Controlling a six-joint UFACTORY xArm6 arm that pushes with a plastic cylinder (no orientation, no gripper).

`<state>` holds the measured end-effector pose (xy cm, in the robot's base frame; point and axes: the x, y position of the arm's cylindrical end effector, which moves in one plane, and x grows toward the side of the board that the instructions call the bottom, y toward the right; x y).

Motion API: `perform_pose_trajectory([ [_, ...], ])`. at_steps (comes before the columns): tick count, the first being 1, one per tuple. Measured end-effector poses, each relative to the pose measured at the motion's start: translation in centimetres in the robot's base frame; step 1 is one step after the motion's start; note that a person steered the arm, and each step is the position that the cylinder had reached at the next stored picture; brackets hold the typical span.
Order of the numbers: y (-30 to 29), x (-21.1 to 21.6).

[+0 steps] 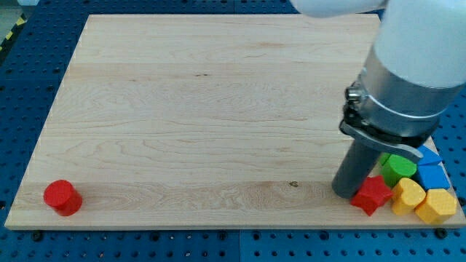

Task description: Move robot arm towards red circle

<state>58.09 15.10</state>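
Note:
The red circle [62, 197] is a short red cylinder at the view's bottom left corner of the wooden board [204, 109]. My tip [345, 193] is the lower end of a thick dark rod at the view's bottom right, far to the right of the red circle. It stands just left of a red star block [372, 194], close to or touching it.
A cluster of blocks sits at the bottom right corner: a green block [398, 168], two blue blocks [431, 175], a yellow block [408, 195] and another yellow block [437, 206]. The arm's large grey and white body [411, 65] overhangs the board's right side.

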Motion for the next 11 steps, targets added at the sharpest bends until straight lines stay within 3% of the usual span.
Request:
perform_pose_trajectory([
  [1,1.7,-0.2],
  [3,-13.9,0.9],
  [4,-22.0,3.6],
  [11,-45.5,2.9],
])
